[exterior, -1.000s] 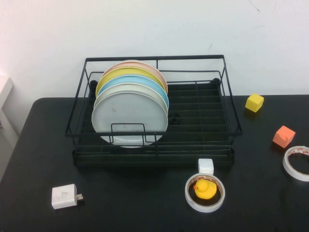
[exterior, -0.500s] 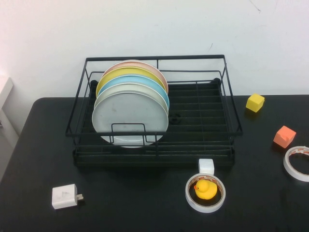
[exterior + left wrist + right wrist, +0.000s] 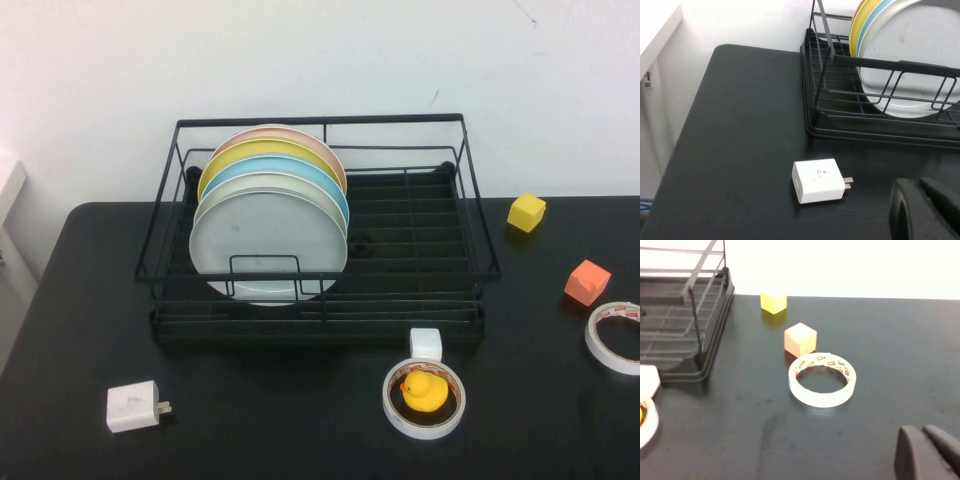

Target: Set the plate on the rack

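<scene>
Charger [image 3: 133, 406]: on table [image 3: 80, 330], left. Left gripper [image 3: 927, 207]: above the table near the charger, fingers pressed together. Plate [image 3: 268, 245]: upright, frontmost in rack [image 3: 320, 225]. Duck [image 3: 425, 391]: inside tape ring [image 3: 424, 399]. Right gripper [image 3: 930, 452]: over the table's right side, fingers together.
</scene>
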